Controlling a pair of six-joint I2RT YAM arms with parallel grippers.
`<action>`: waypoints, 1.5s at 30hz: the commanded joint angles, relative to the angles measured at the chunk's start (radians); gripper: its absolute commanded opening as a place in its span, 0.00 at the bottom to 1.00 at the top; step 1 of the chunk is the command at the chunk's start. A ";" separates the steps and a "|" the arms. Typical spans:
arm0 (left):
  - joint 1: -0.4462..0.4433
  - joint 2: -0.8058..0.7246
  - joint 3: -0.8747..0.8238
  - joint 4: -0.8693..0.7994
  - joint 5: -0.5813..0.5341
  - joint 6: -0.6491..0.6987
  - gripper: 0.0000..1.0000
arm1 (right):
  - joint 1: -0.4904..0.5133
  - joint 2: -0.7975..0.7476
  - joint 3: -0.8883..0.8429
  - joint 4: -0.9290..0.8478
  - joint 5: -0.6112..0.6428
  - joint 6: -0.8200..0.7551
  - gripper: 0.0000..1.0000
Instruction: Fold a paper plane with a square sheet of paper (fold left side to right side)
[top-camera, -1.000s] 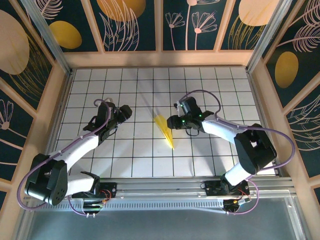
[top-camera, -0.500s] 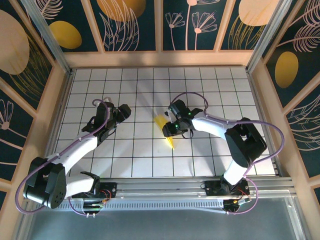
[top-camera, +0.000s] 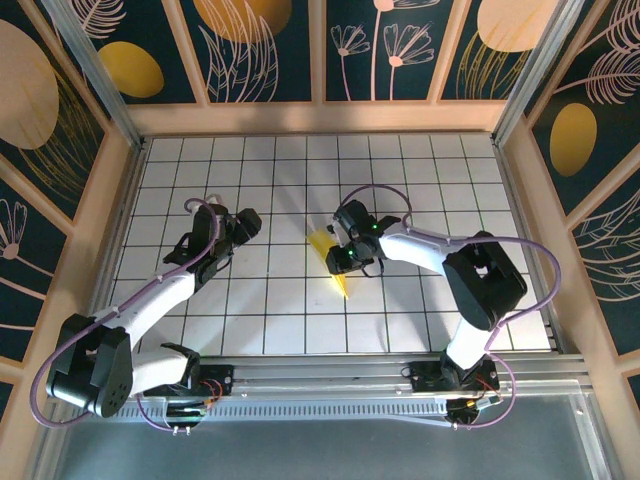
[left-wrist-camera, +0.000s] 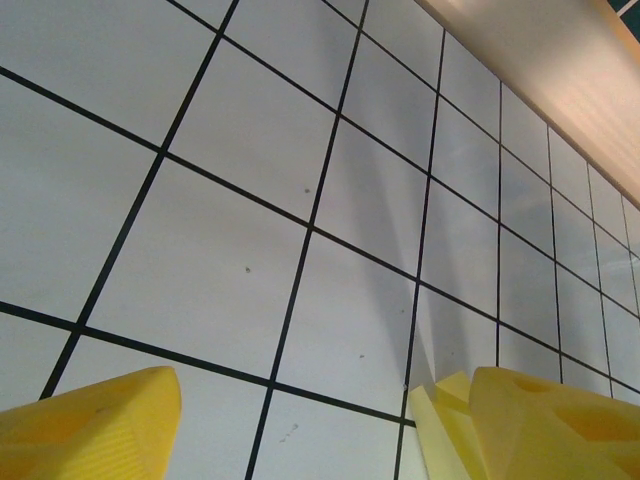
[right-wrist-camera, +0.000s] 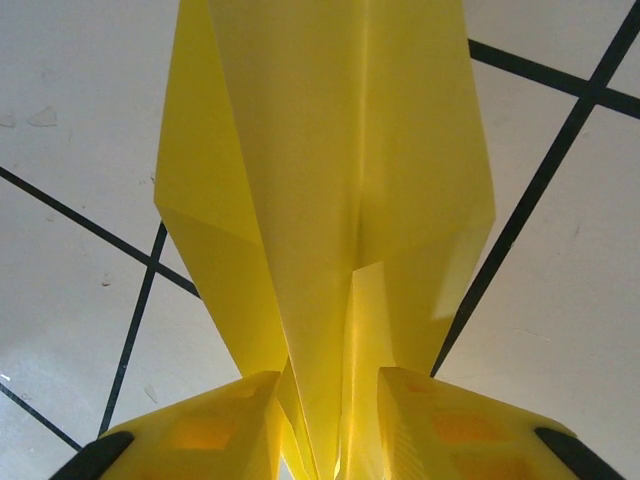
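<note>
Paper plane, narrow yellow dart with centre crease, between closing fingers of right claw; left claw wide.

White gridded table, floral wall panels

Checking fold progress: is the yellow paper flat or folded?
Folded. The paper plane shows layered flaps and a centre crease tapering into a dart; the right gripper is closing around its centre fold.

The top camera looked down on the whole worktop, the right wrist camera closely on the same paper plane.
</note>
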 joint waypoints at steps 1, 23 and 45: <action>0.005 -0.014 0.016 -0.022 -0.014 0.017 0.76 | 0.013 0.023 0.035 -0.014 0.010 -0.006 0.28; 0.006 -0.042 0.012 -0.042 -0.034 0.025 0.76 | 0.059 0.112 0.047 -0.005 0.075 0.031 0.16; 0.006 -0.155 0.012 -0.073 -0.080 0.054 0.77 | -0.031 0.068 0.259 -0.116 0.189 0.271 0.01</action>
